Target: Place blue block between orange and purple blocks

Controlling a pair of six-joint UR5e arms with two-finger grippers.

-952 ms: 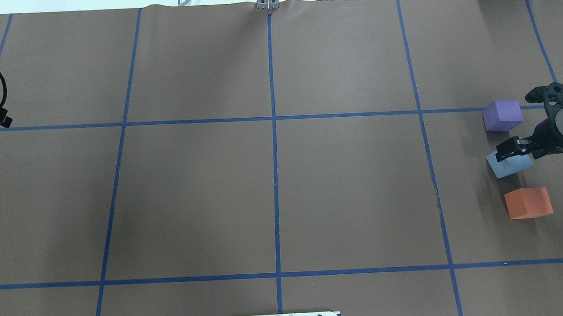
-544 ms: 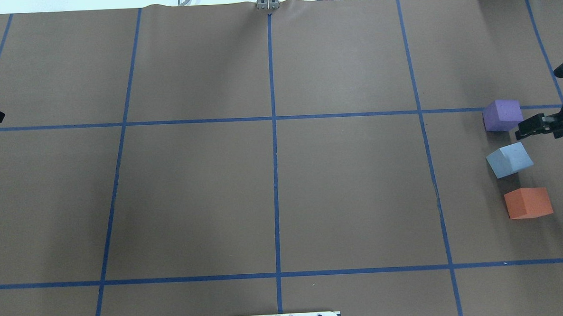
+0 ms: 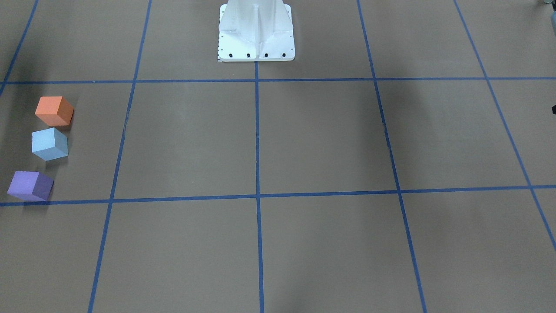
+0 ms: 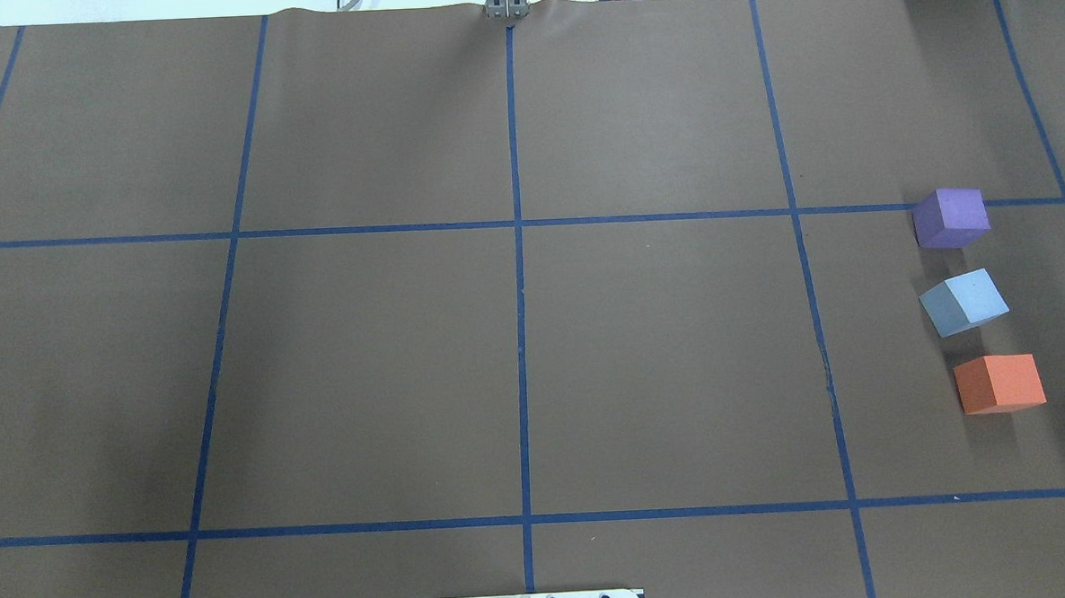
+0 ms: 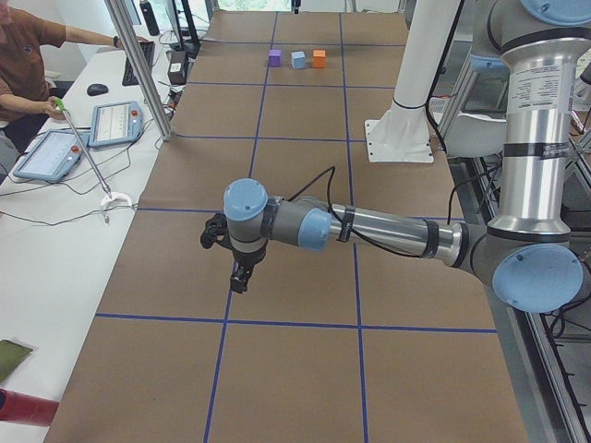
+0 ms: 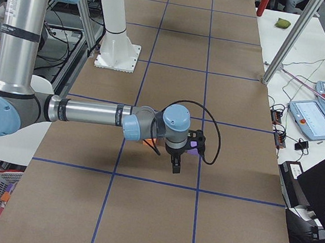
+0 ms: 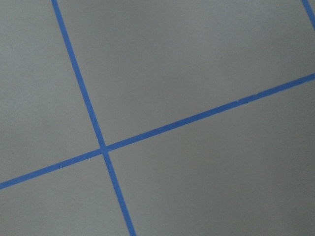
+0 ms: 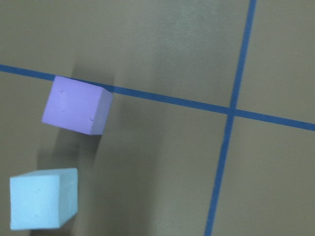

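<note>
Although neither arm shows in the overhead view, the pale blue foam block [image 4: 964, 302] can be seen lying free on the brown paper-covered table [image 4: 374, 369] at its right side. It sits between the orange foam block [image 4: 999, 384] on the near side and the purple foam block [image 4: 950, 218] on the far side, apart from both, with a narrow strip of paper showing either way. By that layout the placing looks done. The blue block is turned askew, while its neighbours lie nearly square to the blue tape grid lines [image 4: 517, 246]. The right gripper [image 6: 176, 166] shows clearly only in the side view from the right end, hanging fingers-down close to the row and partly hiding the purple and orange blocks there. Whether its jaws are parted or clenched cannot be told from that view. The left gripper [image 5: 238, 280] hangs over the left part of the table, well apart from the blocks, and its state cannot be told either. The likely trouble is the right arm: if it swings away low, a finger could clip one of these light blocks and break up the row. Any attempt to straighten the blue block would mean working in tight gaps. No brand or writing shows on the blocks, and the print on the arm tube is too small to read.
</note>
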